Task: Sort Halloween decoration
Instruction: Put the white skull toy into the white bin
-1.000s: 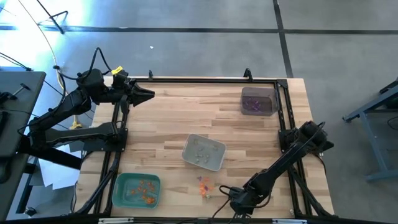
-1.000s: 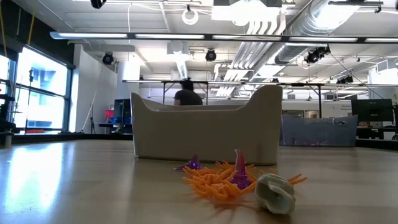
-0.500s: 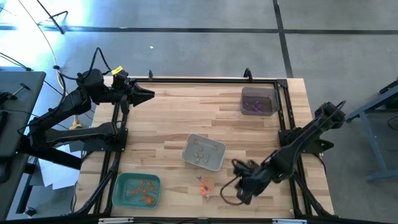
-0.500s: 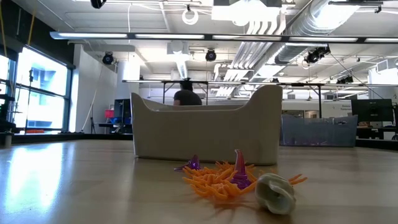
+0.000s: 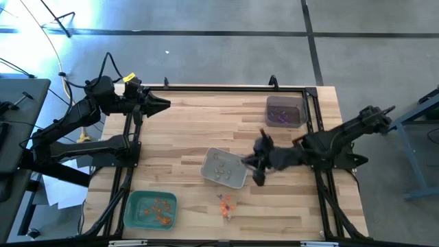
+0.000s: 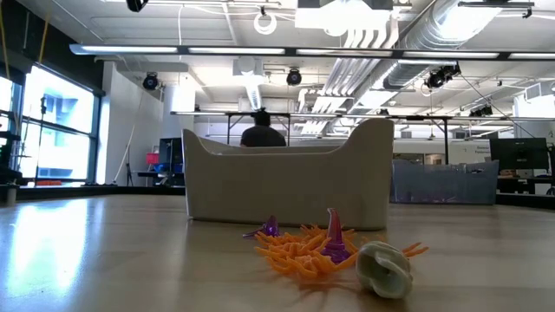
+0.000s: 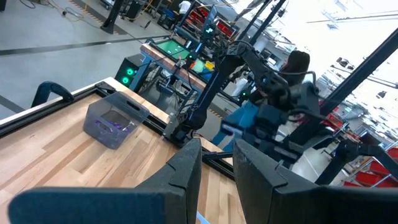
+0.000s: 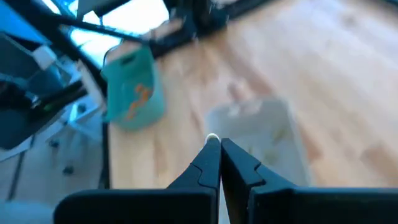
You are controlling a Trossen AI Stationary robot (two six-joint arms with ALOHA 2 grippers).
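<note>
While pinched shut on a pale trinket point(image 8: 212, 138), the right end effector point(image 8: 219, 149) hovers beside the grey tray point(image 5: 224, 168).

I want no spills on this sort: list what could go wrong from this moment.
1. The right gripper pinches a tiny pale trinket only at its tips beside the grey tray; it may slip out before the tray.
2. Released from that height, it might bounce over the low rim.
3. The remaining pile is tangled, so a later pick could drag along other colours.
</note>
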